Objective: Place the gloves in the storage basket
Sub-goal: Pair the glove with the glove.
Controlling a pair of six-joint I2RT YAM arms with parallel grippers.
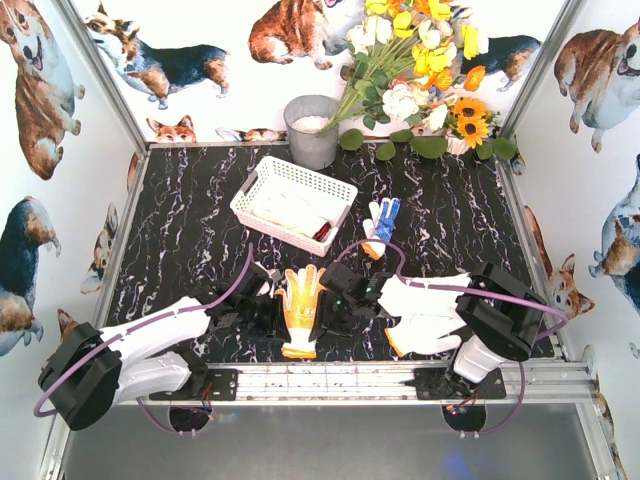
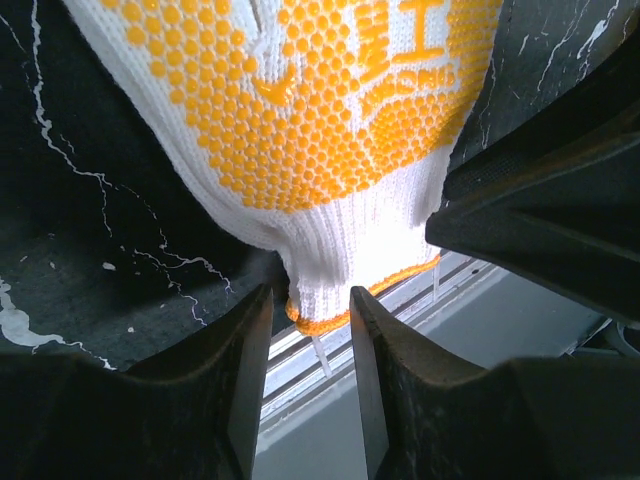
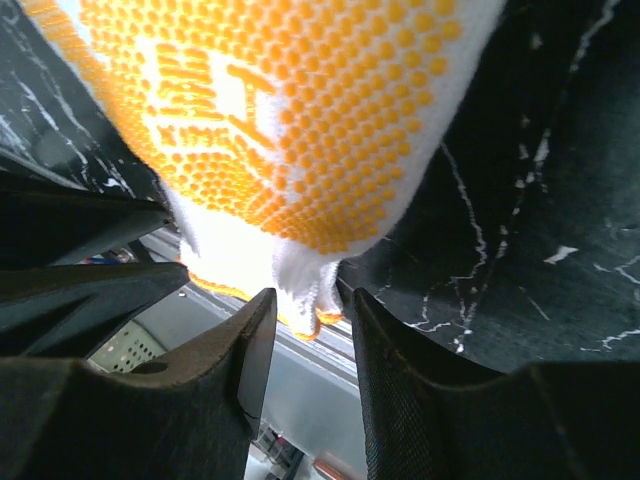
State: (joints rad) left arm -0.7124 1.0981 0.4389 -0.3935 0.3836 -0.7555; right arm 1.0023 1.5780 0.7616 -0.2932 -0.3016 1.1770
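A white glove with orange dots (image 1: pixel 301 300) lies palm up near the table's front edge, its orange-trimmed cuff toward the rail. My left gripper (image 1: pixel 278 325) and right gripper (image 1: pixel 330 322) flank it. In the left wrist view the left gripper (image 2: pixel 310 295) is closing on one corner of the cuff of this glove (image 2: pixel 320 100). In the right wrist view the right gripper (image 3: pixel 305 295) is closing on the bunched other corner of the glove (image 3: pixel 300 110). The white lattice storage basket (image 1: pixel 258 188) stands behind with gloves inside. A white and blue glove (image 1: pixel 381 222) lies right of it. Another white glove (image 1: pixel 425 310) lies under my right arm.
A round grey bucket (image 1: pixel 312 130) stands behind the basket. A bunch of yellow and white flowers (image 1: pixel 420 60) fills the back right corner. The metal rail (image 1: pixel 330 378) runs along the front edge. Printed walls enclose the black marbled table (image 1: pixel 190 230).
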